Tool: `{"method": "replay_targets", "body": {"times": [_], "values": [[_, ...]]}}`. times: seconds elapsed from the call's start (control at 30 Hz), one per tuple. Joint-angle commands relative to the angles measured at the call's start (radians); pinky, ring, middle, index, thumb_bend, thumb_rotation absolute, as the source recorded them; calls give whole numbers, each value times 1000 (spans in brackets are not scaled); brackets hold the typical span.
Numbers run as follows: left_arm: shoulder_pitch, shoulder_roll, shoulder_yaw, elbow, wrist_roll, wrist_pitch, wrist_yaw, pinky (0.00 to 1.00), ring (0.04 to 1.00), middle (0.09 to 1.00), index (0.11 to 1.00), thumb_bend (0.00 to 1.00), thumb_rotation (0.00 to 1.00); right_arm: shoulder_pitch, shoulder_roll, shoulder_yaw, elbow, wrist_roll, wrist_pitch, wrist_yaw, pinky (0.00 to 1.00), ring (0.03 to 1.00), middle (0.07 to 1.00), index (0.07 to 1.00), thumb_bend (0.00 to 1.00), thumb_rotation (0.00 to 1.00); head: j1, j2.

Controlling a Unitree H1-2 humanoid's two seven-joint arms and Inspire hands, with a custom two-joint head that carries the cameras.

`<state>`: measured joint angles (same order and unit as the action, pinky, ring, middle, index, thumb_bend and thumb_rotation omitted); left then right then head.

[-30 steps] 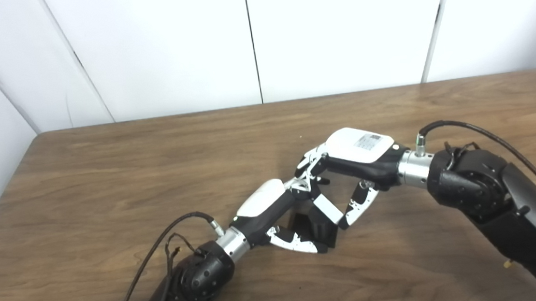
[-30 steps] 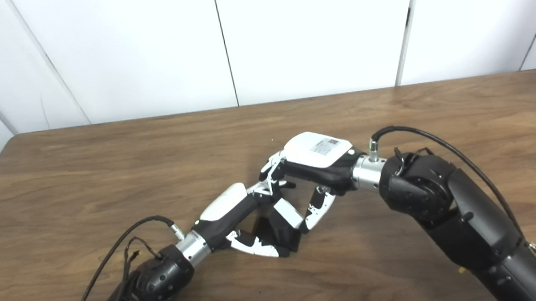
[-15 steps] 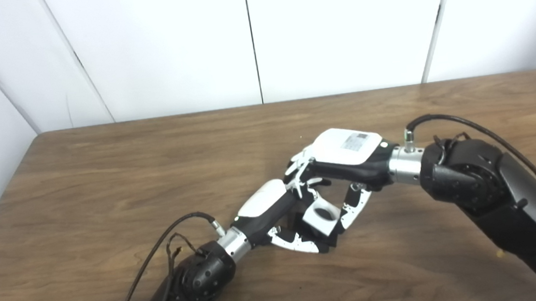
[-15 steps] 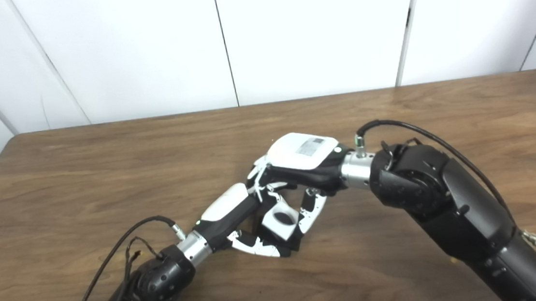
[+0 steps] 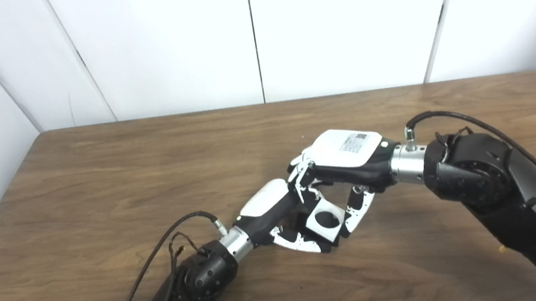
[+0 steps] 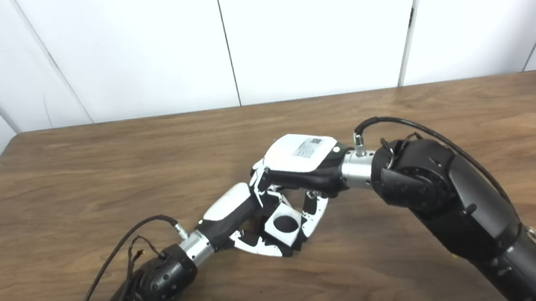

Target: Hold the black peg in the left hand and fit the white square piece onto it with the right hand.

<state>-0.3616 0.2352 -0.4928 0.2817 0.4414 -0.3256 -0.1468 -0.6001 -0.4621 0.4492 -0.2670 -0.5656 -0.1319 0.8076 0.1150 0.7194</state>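
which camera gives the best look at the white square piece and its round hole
The left eye view, by a little: the white square piece faces the camera there, its dark round hole and white border in plain sight, pinched by the right robot hand against the left robot hand. The right eye view shows the same face, slightly more crowded by fingers.

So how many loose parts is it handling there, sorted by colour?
White: 1, the white square piece with a round hole, held in the right hand.
Black: 1, the black peg, mostly hidden in the left hand.
Total: 2.
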Motion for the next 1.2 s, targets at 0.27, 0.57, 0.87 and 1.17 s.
{"method": "replay_targets", "body": {"times": [0.27, 0.57, 0.87, 1.17], "values": [[16, 2, -40, 50, 86, 49, -37, 929, 975, 895, 490, 521, 78, -41, 4, -17, -14, 30, -7, -5, 881, 872, 800, 482, 519, 137, -3, 0], [19, 5, -39, 42, 79, 59, -46, 941, 980, 906, 490, 521, 77, -31, 11, -22, 37, 7, -27, -45, 876, 872, 801, 480, 520, 136, -5, 1], [22, 2, -42, 32, 76, 66, -53, 942, 976, 911, 491, 521, 76, -22, 32, -23, 113, -20, -33, -104, 866, 871, 804, 482, 519, 138, -2, 5], [22, 0, -42, 29, 76, 71, -52, 943, 976, 910, 491, 521, 75, -16, 45, -26, 138, -21, -22, -118, 885, 874, 805, 482, 521, 137, 1, 8]]}}
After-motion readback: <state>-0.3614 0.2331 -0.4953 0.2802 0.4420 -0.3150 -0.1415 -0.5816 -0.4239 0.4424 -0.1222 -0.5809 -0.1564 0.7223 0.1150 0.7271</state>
